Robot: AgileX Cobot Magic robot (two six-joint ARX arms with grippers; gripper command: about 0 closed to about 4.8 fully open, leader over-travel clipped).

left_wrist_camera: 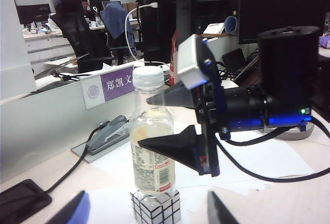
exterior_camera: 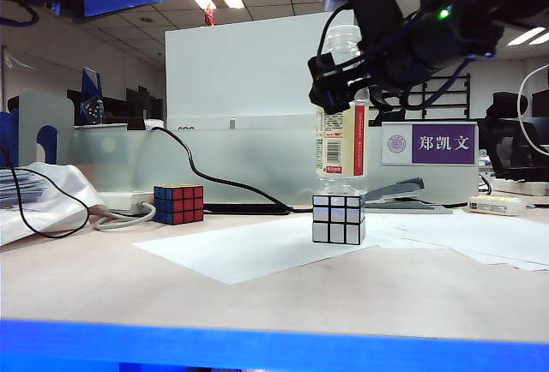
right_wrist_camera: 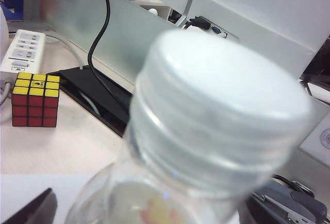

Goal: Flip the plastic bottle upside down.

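Blue table edge ran across the front of the exterior view, then white paper (exterior_camera: 257,248), and on it a silver-faced cube (exterior_camera: 338,219) with the plastic bottle (exterior_camera: 341,123) standing upright on top, cap up. So nothing was flipped yet, as far as I could judge.

Right gripper (left_wrist_camera: 167,120) was the one in business (the left wrist view showed it best): two black fingers spread wide, one up by the neck just under the cap, one lower down against the label area, the bottle between or just behind them. Whether either finger touched the plastic, I couldn't tell. It came in from the right of the exterior view, roughly level, crossing the bottle's vertical long axis at the shoulder.

Left gripper (left_wrist_camera: 147,208) only showed its two tips at the edge of its own camera, apart from each other and holding nothing, hanging back with the bottle straight ahead of it.

My read: the right arm was clearly nearer, so the grab and the roll-over looked like its job. A colourful cube (exterior_camera: 179,204) sat well off to the left, out of the way.
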